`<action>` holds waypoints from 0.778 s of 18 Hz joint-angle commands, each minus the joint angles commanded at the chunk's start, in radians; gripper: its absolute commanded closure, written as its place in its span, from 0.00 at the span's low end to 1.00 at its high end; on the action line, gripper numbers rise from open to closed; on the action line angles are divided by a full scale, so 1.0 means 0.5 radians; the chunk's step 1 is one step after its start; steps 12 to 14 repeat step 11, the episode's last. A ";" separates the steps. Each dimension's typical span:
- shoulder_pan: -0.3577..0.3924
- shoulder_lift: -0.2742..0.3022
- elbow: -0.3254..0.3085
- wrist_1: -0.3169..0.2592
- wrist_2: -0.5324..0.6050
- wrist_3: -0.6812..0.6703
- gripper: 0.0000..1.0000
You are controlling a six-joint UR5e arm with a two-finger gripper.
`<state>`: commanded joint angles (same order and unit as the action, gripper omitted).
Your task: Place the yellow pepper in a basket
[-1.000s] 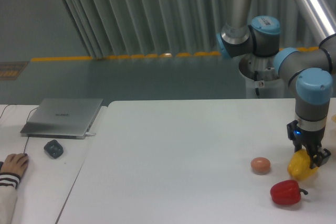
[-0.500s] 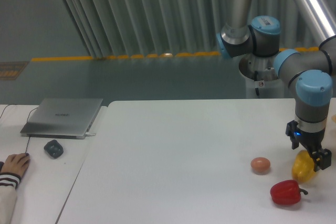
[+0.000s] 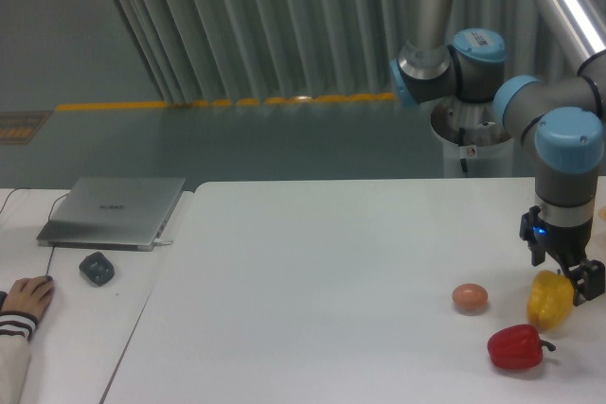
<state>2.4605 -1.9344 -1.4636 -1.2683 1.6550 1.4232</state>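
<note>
Yellow pepper [image 3: 550,299] sits at the far right of the white desk [image 3: 331,272], not held by my gripper [image 3: 565,276], w/ the black fingers open above it. Red pepper [image 3: 516,346] lies just below-left of it, nearer the camera, dark stem pointing right. Small orange-brown ball [image 3: 470,297] is left of the yellow pepper, apart from both peppers.

My arm comes in from upper right: wrist section vertical, pointing straight down over the pepper, blue-capped joint [image 3: 568,139] above it, a small blue light on the wrist. Further back, more grey links w/ blue caps rise to the top edge.

Count: 1 yellow pepper, 1 red pepper, 1 ball, 1 gripper.

Left side, on a separate desk surface: 1 closed silver laptop [image 3: 114,210] w/ a cable, 1 dark mouse [image 3: 97,267] just in front of it, and 1 person's hand [image 3: 26,296] w/ a striped cuff at the left edge. Behind the desks: grey floor w/ a yellow line and a ribbed grey wall.
</note>
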 joint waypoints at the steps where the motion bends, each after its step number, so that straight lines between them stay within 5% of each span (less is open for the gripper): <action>1: 0.000 0.012 0.009 -0.040 0.028 0.086 0.00; 6: 0.000 0.080 -0.003 -0.053 0.123 0.436 0.00; 14: 0.000 0.089 -0.018 -0.053 0.111 0.439 0.00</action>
